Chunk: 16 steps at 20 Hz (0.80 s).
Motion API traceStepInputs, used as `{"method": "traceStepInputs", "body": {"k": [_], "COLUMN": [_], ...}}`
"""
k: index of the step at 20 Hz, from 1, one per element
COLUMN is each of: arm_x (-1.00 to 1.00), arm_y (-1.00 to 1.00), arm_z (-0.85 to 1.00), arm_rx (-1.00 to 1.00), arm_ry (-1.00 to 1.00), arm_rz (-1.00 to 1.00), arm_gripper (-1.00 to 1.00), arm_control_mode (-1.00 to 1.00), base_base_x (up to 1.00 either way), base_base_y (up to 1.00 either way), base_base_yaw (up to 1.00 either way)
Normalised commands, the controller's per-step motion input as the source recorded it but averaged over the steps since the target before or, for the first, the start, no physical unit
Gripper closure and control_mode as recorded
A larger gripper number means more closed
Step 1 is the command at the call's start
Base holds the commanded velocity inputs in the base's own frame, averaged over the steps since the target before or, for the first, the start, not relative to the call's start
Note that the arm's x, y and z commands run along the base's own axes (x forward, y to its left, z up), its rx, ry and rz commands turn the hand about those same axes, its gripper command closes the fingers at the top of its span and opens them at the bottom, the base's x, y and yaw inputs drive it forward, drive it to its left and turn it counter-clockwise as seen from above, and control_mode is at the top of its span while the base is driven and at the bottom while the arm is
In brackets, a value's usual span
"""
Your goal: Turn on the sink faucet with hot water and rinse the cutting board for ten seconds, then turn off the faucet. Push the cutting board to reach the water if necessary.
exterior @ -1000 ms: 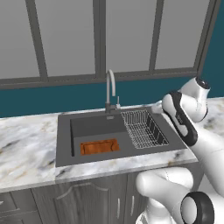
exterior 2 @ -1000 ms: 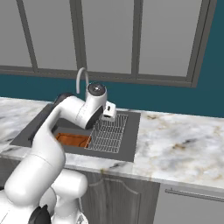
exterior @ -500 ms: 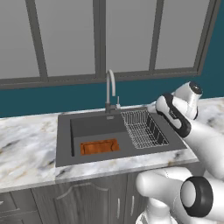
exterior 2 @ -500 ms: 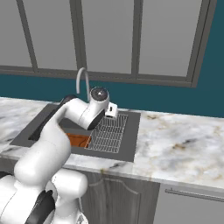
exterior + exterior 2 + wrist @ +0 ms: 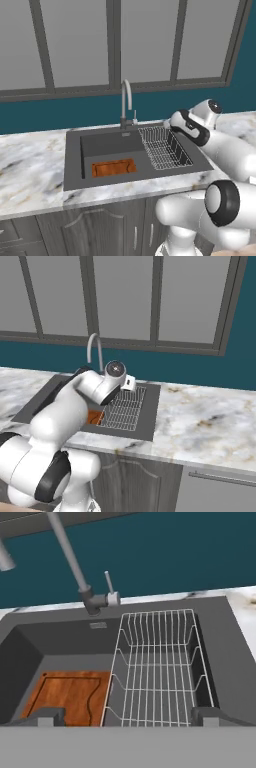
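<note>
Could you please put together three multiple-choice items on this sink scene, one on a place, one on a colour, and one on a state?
1. Where does the cutting board lie?
A. In the sink basin, left of the wire dish rack
B. Inside the dish rack
C. On the marble counter

2. What colour is the wall behind the sink faucet?
A. White
B. Dark teal
C. Yellow

3. What is the faucet's state?
A. Running onto the board
B. Running into the rack
C. No stream visible

Answers: 1 A, the hand view shows the board flat on the basin floor beside the rack. 2 B, a teal band runs under the windows. 3 C, no blue stream falls from the spout.
</note>
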Motion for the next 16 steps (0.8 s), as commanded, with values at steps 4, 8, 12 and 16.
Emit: {"method": "traceStepInputs", "body": {"k": [4,8,12,16], "arm_x": [0.33,0.28,0.19,0.1], "arm_y": [0.0,0.0,0.04,0.12], "arm_z": [-0.17,-0.16,-0.01,0.0], "arm_rx": [0.0,0.0,0.0,0.0], "arm_ry": [-0.02,-0.03,-0.06,-0.12], "arm_rz": [0.0,0.0,0.0,-0.01], "arm_gripper": [-1.0,-1.0,-1.0,-1.0], "arm_control_mode": [-1.0,-1.0,-1.0,-1.0], "base_base_x": [0.0,0.0,0.0,0.0], "base_base_y": [0.0,0.0,0.0,0.0], "base_base_yaw": [0.0,0.0,0.0,0.0]}}
